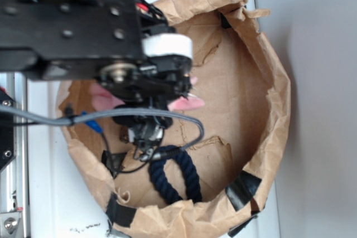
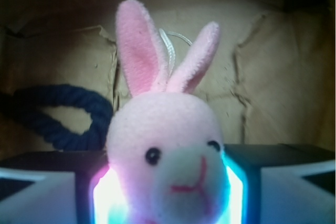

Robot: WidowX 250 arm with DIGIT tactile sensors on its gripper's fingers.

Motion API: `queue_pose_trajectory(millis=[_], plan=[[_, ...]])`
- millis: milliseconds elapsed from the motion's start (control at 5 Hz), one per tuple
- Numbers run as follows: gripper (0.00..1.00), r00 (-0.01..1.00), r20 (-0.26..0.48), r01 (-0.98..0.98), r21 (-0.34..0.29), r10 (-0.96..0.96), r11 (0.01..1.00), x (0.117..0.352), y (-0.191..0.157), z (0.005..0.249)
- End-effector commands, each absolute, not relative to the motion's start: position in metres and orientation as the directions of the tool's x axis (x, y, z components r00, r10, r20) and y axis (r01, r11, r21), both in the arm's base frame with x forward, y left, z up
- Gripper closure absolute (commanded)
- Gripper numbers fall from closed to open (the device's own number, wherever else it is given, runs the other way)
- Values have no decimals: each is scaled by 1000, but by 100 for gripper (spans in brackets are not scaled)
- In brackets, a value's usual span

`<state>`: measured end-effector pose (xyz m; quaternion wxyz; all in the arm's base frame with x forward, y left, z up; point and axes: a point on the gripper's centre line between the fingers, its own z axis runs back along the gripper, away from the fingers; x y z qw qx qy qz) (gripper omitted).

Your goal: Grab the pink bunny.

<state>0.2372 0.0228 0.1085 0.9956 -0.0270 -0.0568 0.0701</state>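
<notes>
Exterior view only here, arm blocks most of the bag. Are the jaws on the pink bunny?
Observer: Yes. Wrist view shows the pink bunny sitting between the jaws, face toward the camera.
Operator: Ears pinched?
Observer: No. Both ears stand free above the head, with a white cord loop behind them.
Operator: Rope tangled in it?
Observer: No. The navy rope loop lies apart, behind the bunny on the bag floor.

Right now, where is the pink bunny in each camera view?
Exterior: pink bunny mid-frame, mostly hidden under the arm; only pink bits show.
Wrist: pink bunny bottom centre, face forward, between the gripper fingers.
Shared landmark: navy rope loop.
</notes>
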Motion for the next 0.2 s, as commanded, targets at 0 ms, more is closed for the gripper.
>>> queue_pose_trajectory(millis=[0], plan=[[100, 979, 190, -81, 37, 72, 996, 244, 14, 148]])
